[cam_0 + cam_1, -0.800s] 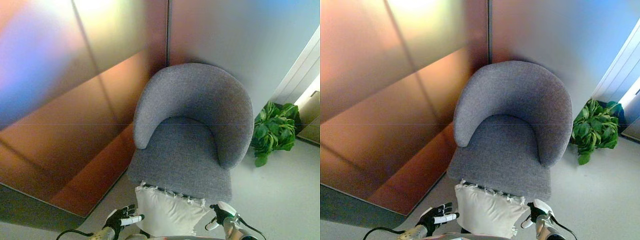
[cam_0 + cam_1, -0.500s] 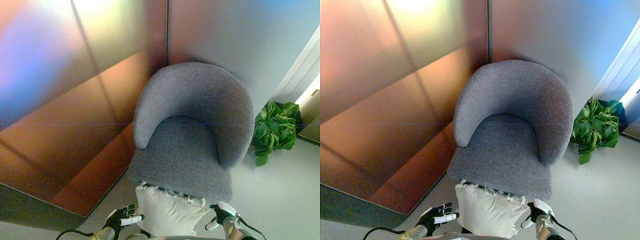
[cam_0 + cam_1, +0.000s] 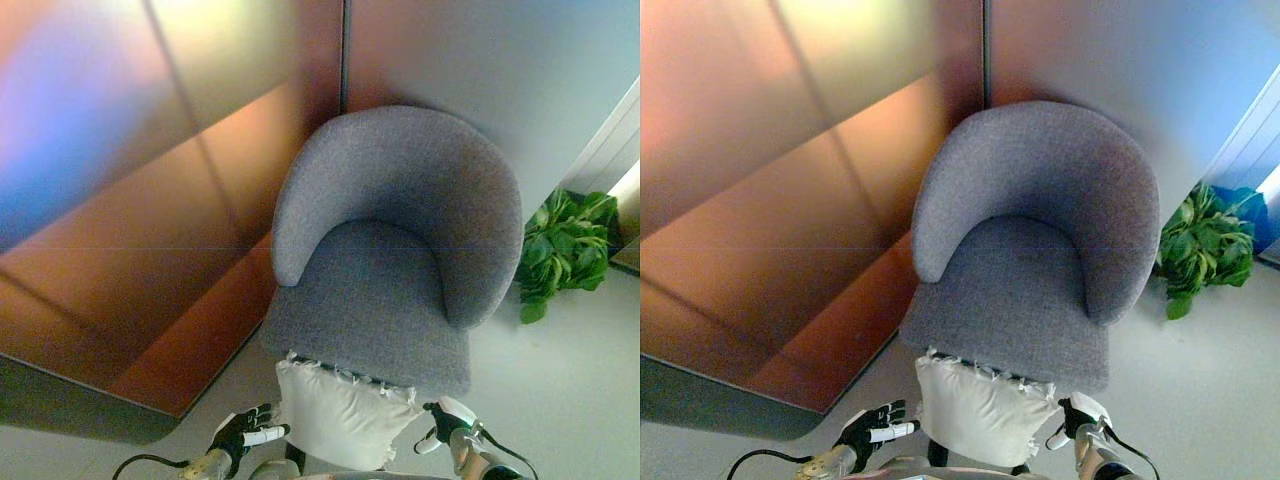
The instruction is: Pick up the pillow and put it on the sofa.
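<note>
Left eye view: we saw the white pillow [image 3: 340, 418] just near of the grey sofa [image 3: 385, 270], our left hand [image 3: 243, 437] and right hand [image 3: 446, 425] open at its sides.
Right eye view: our fingers [image 3: 890, 432] were relaxed, not clenched; a plant [image 3: 1205, 248] stood at right.

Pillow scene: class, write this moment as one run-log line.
white tasselled pillow: between both hands, before seat edge | left hand: open | right hand: at pillow's side | grey fabric armchair: seat bare
</note>
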{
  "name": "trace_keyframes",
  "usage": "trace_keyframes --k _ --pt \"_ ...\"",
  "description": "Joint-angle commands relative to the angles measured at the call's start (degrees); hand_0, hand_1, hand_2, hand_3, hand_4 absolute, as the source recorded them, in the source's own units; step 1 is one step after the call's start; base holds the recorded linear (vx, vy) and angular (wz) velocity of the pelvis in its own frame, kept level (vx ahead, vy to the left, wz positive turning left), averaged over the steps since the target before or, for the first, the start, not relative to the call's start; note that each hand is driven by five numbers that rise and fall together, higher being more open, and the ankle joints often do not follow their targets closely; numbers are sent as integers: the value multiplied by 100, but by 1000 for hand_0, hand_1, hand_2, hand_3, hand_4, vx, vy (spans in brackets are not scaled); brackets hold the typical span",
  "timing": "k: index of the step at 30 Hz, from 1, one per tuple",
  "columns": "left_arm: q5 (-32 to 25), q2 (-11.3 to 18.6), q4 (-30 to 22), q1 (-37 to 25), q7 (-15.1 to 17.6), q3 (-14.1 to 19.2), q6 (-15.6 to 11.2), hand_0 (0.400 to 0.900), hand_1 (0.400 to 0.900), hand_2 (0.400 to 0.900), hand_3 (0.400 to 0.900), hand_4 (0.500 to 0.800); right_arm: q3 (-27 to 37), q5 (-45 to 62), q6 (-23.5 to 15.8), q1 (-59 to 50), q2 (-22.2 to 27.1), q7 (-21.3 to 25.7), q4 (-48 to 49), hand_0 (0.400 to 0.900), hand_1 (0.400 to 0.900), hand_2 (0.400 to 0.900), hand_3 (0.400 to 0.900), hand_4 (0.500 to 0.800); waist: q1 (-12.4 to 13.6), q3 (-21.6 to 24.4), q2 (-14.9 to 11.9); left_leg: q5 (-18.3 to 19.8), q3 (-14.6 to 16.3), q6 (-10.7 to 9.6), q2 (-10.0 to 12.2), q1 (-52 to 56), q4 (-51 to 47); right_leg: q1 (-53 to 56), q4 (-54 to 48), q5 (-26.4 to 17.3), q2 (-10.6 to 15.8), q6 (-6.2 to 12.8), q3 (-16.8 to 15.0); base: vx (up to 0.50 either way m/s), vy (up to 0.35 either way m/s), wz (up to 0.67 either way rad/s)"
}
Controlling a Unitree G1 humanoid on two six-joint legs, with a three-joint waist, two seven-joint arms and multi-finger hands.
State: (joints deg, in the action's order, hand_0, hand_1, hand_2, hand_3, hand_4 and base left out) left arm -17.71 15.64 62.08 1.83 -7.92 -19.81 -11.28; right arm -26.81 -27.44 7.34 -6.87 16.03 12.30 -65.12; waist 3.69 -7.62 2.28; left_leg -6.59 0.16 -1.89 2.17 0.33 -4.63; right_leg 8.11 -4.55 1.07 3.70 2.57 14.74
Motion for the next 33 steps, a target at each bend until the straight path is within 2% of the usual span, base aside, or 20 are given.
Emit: trace_keyframes --k 1,6,14,19,27,33 --pt "40 -53 -102 -620 115 -109 -431 900 900 900 900 800 -335 6 -60 -697 288 372 116 900 900 900 900 800 231 -162 -110 615 -22 -28 -120 151 32 -577 558 19 303 289 -83 33 -15 8" --pt "-255 -3 -445 -1015 152 -372 -819 900 900 900 900 800 -424 118 115 -1324 426 507 112 900 900 900 900 800 249 -642 95 496 -134 -51 -177 -416 149 -1197 774 -3 391 246 -66 -141 15 6" --pt "-616 57 -644 -1616 282 -643 -940 900 900 900 900 800 -617 212 244 -2490 579 576 -54 900 900 900 900 800 254 -1378 369 288 -248 27 -354 -1360 379 -2283 1159 -176 456 218 -271 -86 16 -1" --pt "-834 79 -697 -1815 308 -722 -1056 900 900 900 900 800 -685 187 325 -2909 621 589 -79 900 900 900 900 800 255 -1615 450 239 -240 67 -430 -1659 422 -2658 1278 -242 513 251 -354 8 16 -1" --pt "-1026 -6 -907 -2170 529 -952 -1283 900 900 900 900 800 -713 259 439 -3679 796 542 -269 900 900 900 900 800 268 -1869 656 45 -118 83 -524 -2467 686 -3545 1660 -325 571 276 -461 -15 33 7" --pt "-1128 -10 -1125 -2312 658 -1031 -1294 900 900 900 900 800 -698 205 515 -4063 916 364 -407 900 900 900 900 800 288 -1948 786 4 -99 65 -561 -2750 821 -3823 1787 -326 608 291 -492 5 15 6"
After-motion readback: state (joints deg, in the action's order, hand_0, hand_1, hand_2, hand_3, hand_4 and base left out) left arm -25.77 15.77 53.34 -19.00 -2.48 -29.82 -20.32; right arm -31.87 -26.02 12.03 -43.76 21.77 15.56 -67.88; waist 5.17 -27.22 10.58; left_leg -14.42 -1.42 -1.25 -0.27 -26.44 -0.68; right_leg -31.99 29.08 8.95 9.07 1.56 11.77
